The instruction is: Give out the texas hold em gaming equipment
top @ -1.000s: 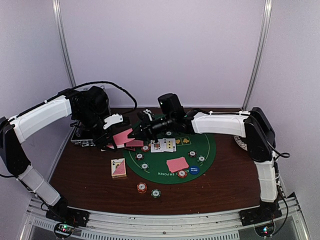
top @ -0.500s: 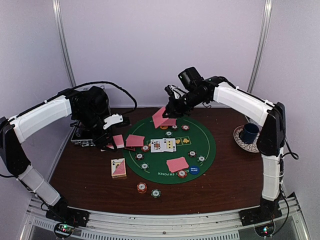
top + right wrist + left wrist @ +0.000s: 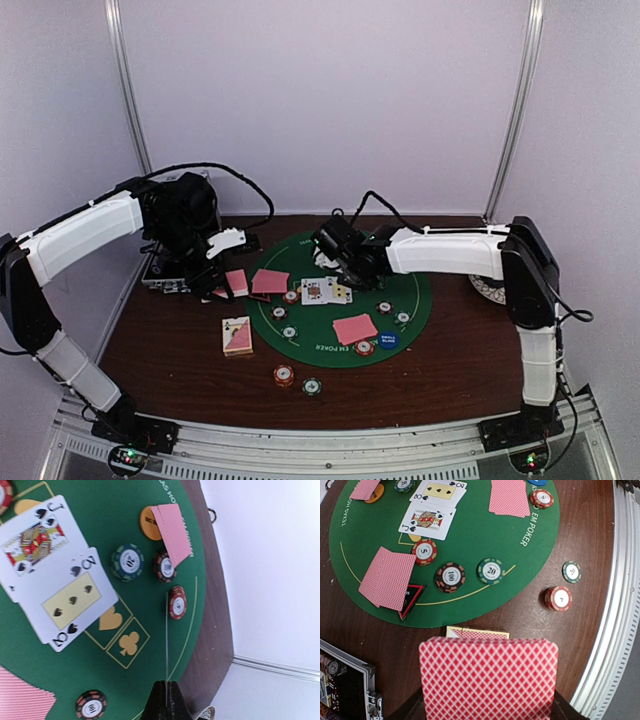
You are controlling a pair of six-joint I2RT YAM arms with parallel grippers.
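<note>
My left gripper (image 3: 214,281) is shut on a deck of pink-backed cards (image 3: 489,677), held low over the table left of the green round mat (image 3: 405,300). My right gripper (image 3: 343,268) hangs over the mat's back middle, shut on one playing card (image 3: 166,630) that shows edge-on. Face-up cards (image 3: 326,291) lie at the mat's centre. Face-down pairs lie at the left (image 3: 270,281), front (image 3: 354,328) and back (image 3: 171,525). Striped chips (image 3: 450,576) dot the mat, and two (image 3: 284,375) sit on the wood in front. A red triangle (image 3: 411,600), a blue disc (image 3: 388,340) and an orange disc (image 3: 147,524) lie on the mat.
A card box (image 3: 237,336) lies on the wood left of the mat, just ahead of the held deck. The black silver-edged case (image 3: 163,276) stands at the left behind my left gripper. A patterned plate (image 3: 481,287) sits at the right, partly behind my right arm.
My right gripper drew a card from the deck in my left gripper, lifted it high over the mat's back, and has come down low near the face-up cards. My left arm has not moved.
</note>
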